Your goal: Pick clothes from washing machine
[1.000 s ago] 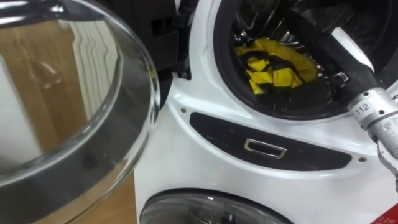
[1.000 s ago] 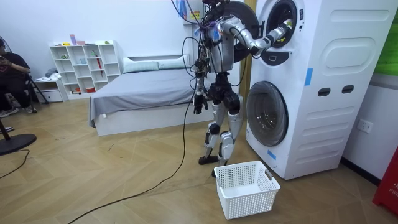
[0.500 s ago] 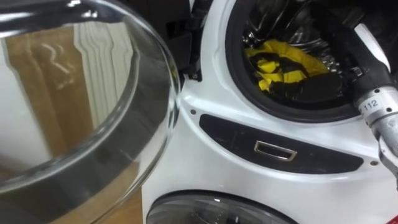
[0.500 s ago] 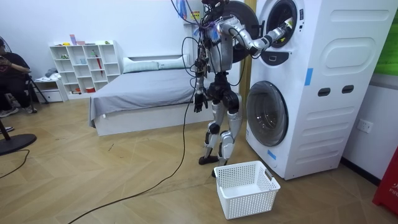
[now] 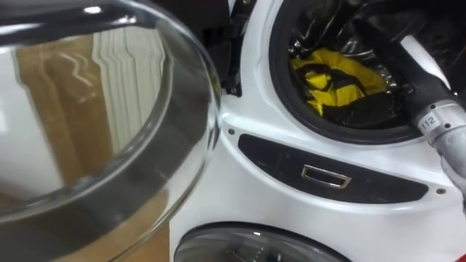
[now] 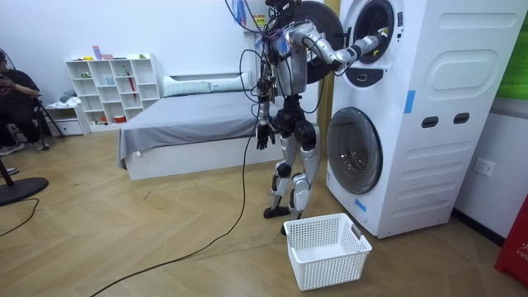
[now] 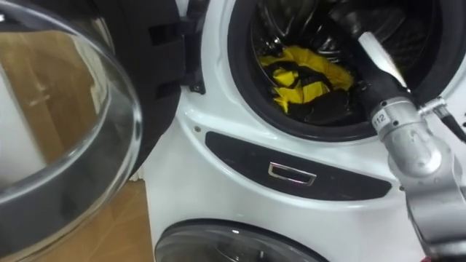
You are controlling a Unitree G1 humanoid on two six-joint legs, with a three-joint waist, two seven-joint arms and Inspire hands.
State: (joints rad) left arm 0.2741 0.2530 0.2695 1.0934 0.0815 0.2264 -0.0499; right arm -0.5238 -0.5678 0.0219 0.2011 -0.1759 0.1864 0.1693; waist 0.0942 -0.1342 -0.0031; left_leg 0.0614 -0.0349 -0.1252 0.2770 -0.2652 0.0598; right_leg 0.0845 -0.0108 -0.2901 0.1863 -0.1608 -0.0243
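Fingers of the right hand (image 6: 379, 38), hidden in the drum (image 5: 314, 33), cannot be judged; the yellow garment (image 5: 338, 81) at six o'clock is to be grasped.

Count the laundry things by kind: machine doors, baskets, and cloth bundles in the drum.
Machine doors: 2, the open upper door and the shut lower door
Baskets: 1, the white basket on the floor
Cloth bundles in the drum: 1, the yellow and black cloth
Total: 4
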